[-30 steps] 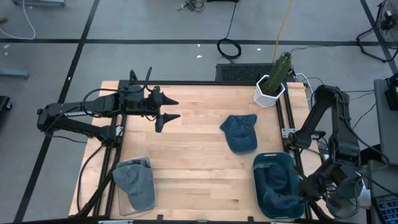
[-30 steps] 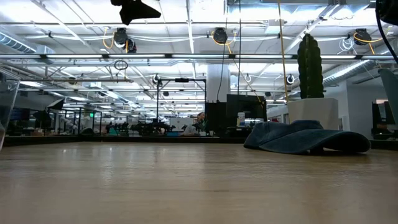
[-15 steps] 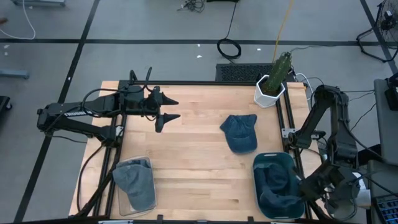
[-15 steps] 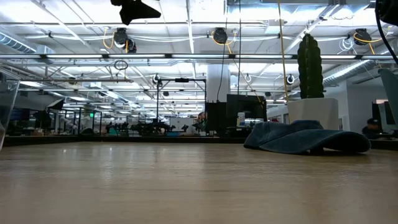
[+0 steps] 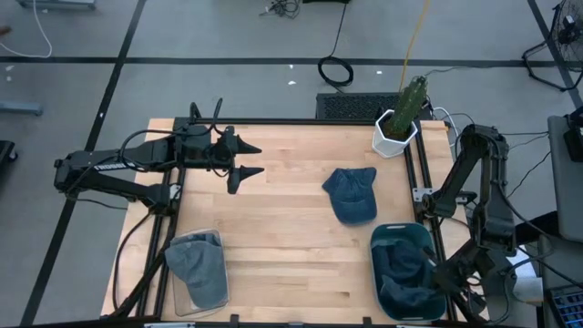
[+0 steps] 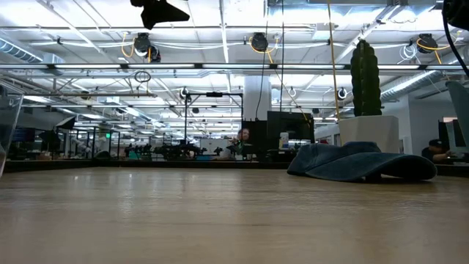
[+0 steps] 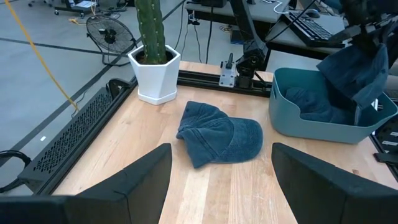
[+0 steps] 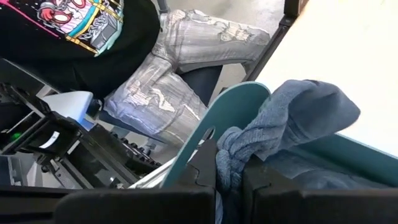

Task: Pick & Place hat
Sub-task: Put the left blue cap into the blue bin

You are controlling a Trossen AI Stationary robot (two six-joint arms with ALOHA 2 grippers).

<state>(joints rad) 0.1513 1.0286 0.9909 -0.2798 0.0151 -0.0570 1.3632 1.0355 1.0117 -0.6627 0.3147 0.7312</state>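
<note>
Right now my right hand (image 8: 230, 177) pinches a floppy blue denim hat (image 8: 292, 124) over the teal plastic bin (image 5: 405, 271) — my left hand (image 5: 248, 159) waits wide open.

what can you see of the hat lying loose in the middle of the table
The blue hat is a soft cap of faded denim-like cloth, crumpled, with its crown slumped and folded. It lies flat on the bare wooden table, right of centre, apart from the white cactus pot behind it and the teal bin in front of it. Nothing touches it but the tabletop. The left claw hangs open away to its left.
</note>
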